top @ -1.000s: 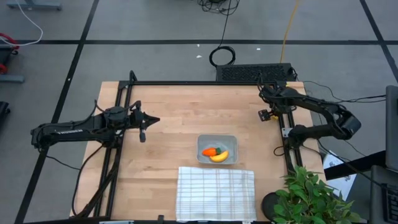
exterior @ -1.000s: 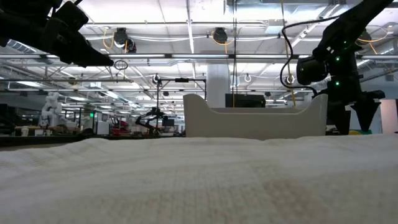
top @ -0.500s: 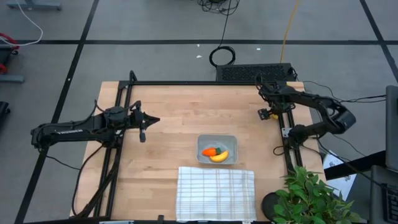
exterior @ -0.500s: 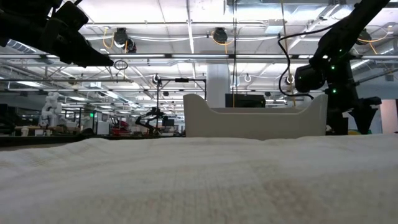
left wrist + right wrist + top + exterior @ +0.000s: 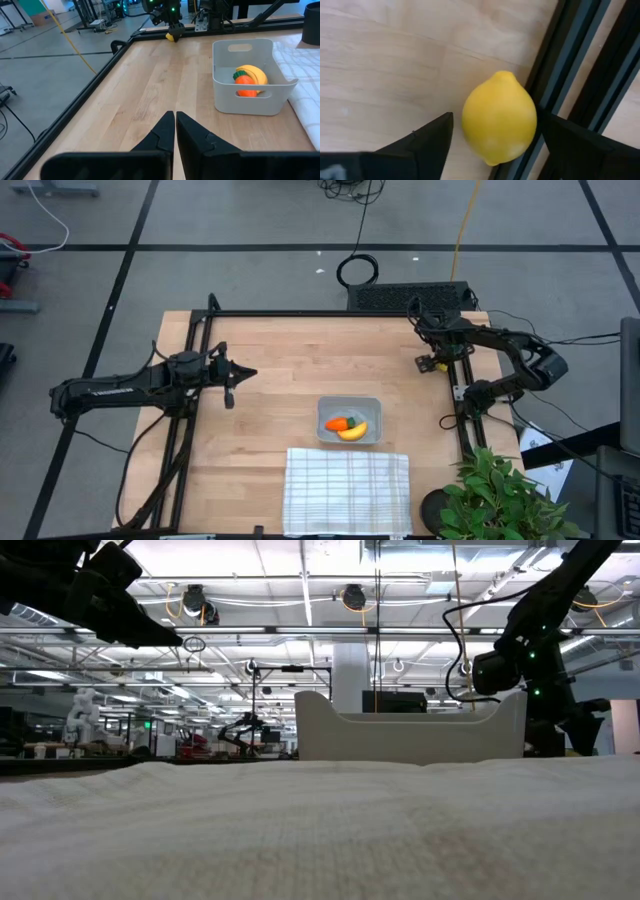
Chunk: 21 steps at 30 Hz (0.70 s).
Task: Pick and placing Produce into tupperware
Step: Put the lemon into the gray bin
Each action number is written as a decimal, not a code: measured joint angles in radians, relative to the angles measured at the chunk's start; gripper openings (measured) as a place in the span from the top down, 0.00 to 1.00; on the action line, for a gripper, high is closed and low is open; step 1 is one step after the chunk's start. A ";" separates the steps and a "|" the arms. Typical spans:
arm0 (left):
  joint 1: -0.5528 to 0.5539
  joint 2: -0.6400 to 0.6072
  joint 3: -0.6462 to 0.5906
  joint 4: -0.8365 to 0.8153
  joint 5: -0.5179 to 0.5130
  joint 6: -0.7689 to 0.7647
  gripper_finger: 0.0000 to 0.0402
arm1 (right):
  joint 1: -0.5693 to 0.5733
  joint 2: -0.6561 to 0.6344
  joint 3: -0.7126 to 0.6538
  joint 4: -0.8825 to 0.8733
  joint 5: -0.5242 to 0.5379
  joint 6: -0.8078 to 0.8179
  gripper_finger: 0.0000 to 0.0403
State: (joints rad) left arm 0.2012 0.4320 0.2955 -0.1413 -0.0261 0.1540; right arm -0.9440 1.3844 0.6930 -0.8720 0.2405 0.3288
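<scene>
The tupperware [image 5: 349,420] stands mid-table and holds the orange carrot [image 5: 245,85] and the yellow banana [image 5: 252,74]. The small round yellow fruit [image 5: 500,117] lies on the wood against the black rail at the table's right edge; it also shows in the left wrist view [image 5: 170,36]. My right gripper [image 5: 495,115] is open and low over it, one finger on each side, and no touch shows. It also shows in the high view [image 5: 428,363]. My left gripper [image 5: 175,122] is shut and empty, held above the table's left part [image 5: 232,385].
A white grid-striped cloth [image 5: 347,490] lies at the near edge in front of the tupperware. A leafy potted plant [image 5: 505,495] stands at the near right corner. Black frame rails [image 5: 462,395] run along the table's sides. Bare wood lies between the arms.
My right gripper has gone down toward the yellow fruit at the right rail, and its arm has folded in a little. The fruit and the tupperware have stayed where they were.
</scene>
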 joint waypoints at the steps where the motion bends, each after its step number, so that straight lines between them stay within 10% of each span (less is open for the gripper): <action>1: 0.000 0.000 0.000 0.000 0.000 -0.001 0.95 | 0.000 0.002 0.000 0.000 0.002 -0.001 0.31; 11: 0.000 0.000 0.000 0.000 0.000 -0.002 0.95 | 0.000 0.001 0.001 0.000 0.002 -0.002 0.54; 21: 0.000 0.000 0.000 0.000 0.000 -0.002 0.95 | 0.000 0.001 0.001 0.003 -0.002 -0.004 0.52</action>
State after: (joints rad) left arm 0.2012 0.4316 0.2955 -0.1417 -0.0261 0.1520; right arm -0.9437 1.3849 0.6937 -0.8693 0.2390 0.3251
